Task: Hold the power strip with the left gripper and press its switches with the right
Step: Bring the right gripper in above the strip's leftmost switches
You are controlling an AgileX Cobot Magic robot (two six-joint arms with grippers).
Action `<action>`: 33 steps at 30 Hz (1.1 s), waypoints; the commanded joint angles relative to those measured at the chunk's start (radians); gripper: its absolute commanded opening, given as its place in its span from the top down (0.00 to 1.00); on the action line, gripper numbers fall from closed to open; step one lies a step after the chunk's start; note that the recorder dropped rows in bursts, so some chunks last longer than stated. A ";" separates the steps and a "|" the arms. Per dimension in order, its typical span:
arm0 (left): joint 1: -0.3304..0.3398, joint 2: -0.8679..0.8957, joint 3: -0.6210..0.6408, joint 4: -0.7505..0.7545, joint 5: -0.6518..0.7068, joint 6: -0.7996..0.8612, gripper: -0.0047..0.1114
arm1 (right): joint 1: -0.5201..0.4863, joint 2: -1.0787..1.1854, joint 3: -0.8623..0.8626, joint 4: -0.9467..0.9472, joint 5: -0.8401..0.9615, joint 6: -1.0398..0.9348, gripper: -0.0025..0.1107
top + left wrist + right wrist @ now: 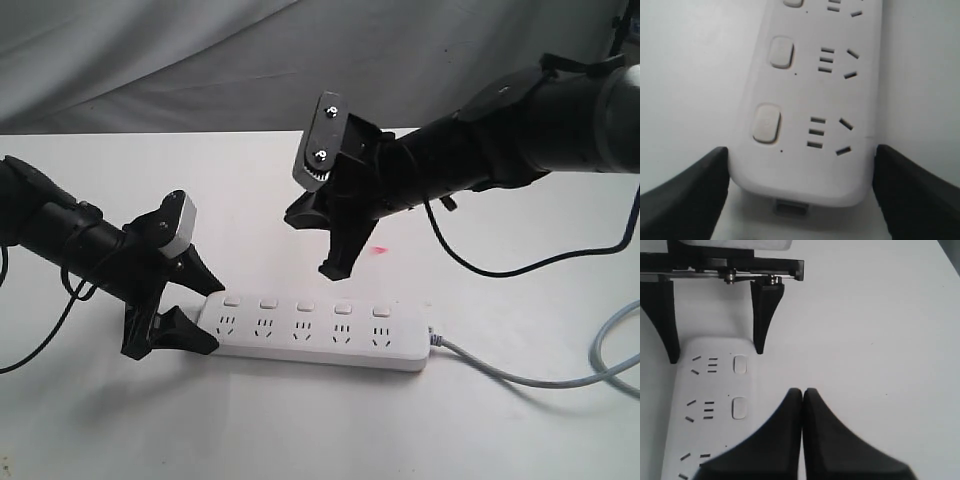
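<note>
Checking in from the remote desk; the long flat white plastic power strip with rounded corners lies flat on the white table, running left to right near the middle of the scene; its five small white push-button switches run along the far edge, one behind each socket, and its grey cable leaves the right end and curls off to the right.

My left gripper, the slim matte black one with the rounded light-grey block, is down at the strip's left end; one black pointed jaw sits against the far long edge and the other against the near one, so the claw is clamped across the end of the strip; the wrist camera shows both jaws touching the plastic, just left of the first switch.

My right gripper, on the thick black arm with the bolted grey metal plate, has its fingers pressed tight together, nothing between them; it hangs in the air over the far side of the strip's middle, tip pointing down, clear of the switches.

There's a small pink mark on the table beyond the strip.
</note>
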 commanded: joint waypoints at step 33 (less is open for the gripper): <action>-0.007 0.026 0.005 0.031 -0.054 -0.002 0.48 | 0.060 -0.001 -0.007 0.160 -0.260 -0.012 0.28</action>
